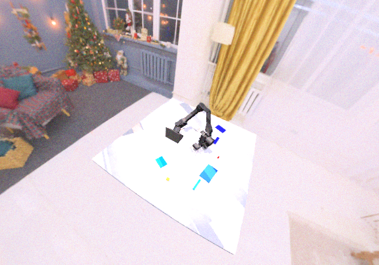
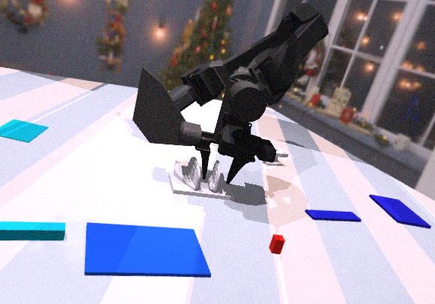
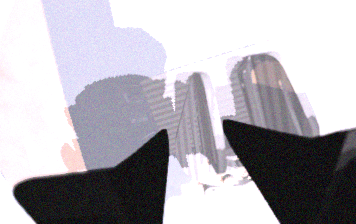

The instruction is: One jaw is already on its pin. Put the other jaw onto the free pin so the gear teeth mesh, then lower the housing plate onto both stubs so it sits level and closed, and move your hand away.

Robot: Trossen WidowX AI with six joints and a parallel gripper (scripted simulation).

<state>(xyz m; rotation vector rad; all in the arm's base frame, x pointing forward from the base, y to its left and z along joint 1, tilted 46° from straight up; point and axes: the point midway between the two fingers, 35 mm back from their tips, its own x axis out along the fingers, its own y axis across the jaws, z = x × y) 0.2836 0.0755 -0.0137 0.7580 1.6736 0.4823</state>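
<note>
A pale base plate [image 2: 201, 194] lies under the arm. Two grey jaws stand on it side by side: one jaw [image 2: 192, 175] [image 3: 272, 95] at the left in the exterior view, the other jaw [image 2: 215, 181] [image 3: 201, 125] at the right. My gripper [image 2: 216, 181] [image 3: 195, 129] is part open. Its fingertips are on either side of the right jaw, with gaps showing in the wrist view. The pins and whether the teeth mesh cannot be made out in the glare. A pale part [image 2: 282, 155], perhaps the housing plate, shows behind the gripper, mostly hidden.
A blue plate [image 1: 208, 173] [image 2: 144, 251], a teal bar [image 1: 196, 184] [image 2: 20, 232], a cyan plate [image 1: 161, 161] [image 2: 19, 130], a red block [image 1: 218, 157] [image 2: 277, 244], two dark blue plates [image 2: 333, 215] [image 2: 399, 212] and a yellow block [image 1: 167, 179] lie around the arm.
</note>
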